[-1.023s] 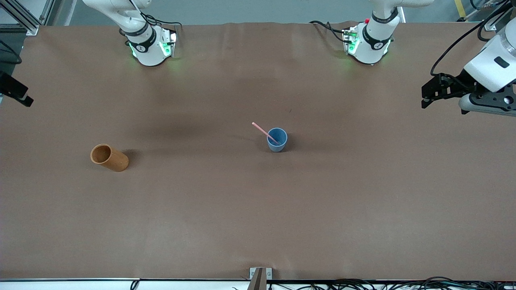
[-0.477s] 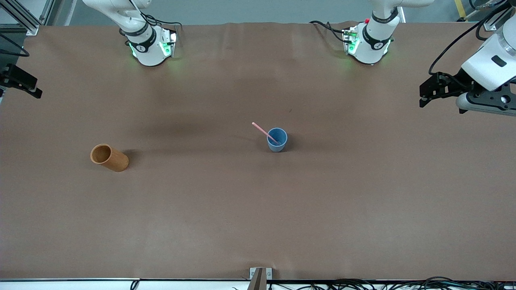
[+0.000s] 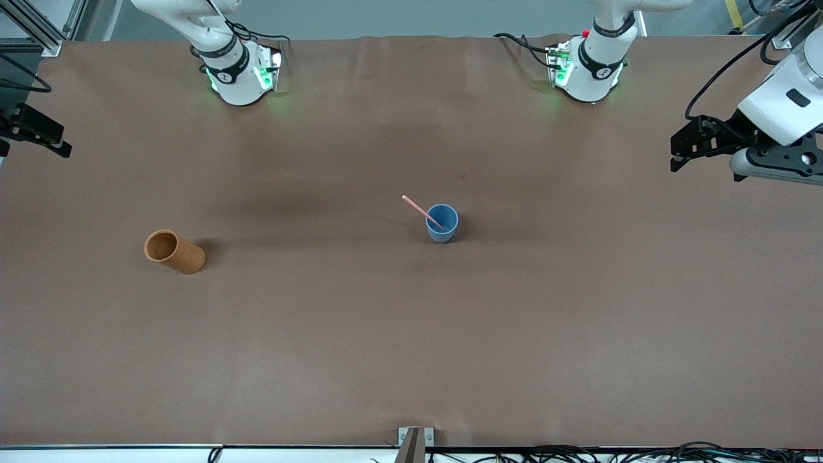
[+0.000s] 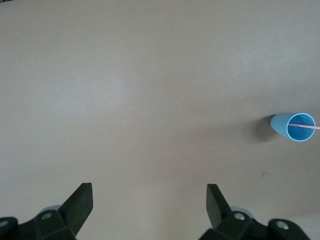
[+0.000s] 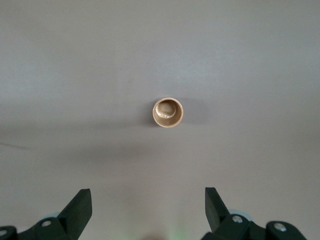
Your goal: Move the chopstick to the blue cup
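chopstick already in the cup, arms parked

i see the chopstick (image 3: 421,210) leaning in the blue cup (image 3: 442,224) at frame centre, tip over the rim. left gripper (image 3: 683,146) at the right edge and right gripper (image 3: 40,134) at the left edge both hang spread and empty. orange cup (image 3: 173,251) sits lower left. i'd keep both arms well clear to avoid tipping it.

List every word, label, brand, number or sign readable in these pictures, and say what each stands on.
No text can be read in any view.
Blue cup: plain, no print.
Chopstick: plain, standing in the cup.
Orange-brown cup: plain.
Table cover: unmarked.
Black bands near both arm bases: each carries a small white mark, too small to read.
Left end effector and right end effector: no legible lettering.
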Robot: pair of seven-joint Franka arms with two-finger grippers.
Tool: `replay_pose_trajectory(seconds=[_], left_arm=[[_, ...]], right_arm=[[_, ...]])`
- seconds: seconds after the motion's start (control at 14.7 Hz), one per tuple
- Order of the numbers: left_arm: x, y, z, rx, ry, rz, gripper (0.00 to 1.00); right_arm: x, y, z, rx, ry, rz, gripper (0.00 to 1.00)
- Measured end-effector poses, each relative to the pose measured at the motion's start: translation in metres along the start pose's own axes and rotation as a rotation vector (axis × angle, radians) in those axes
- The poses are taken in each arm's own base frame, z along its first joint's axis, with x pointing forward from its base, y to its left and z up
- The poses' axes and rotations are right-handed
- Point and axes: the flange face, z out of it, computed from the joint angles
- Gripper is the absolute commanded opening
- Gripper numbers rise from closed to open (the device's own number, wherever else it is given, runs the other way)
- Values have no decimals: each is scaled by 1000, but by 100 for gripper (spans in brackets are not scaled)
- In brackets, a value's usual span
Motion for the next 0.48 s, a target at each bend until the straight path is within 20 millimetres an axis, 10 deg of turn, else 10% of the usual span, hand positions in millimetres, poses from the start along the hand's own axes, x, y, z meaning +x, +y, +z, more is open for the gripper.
replay_pose_trajectory(seconds=[0.48], left_arm=[[0, 2, 0, 0, 0, 4, 100]], right_arm=[[-2, 1, -2, 15, -6, 3, 100]])
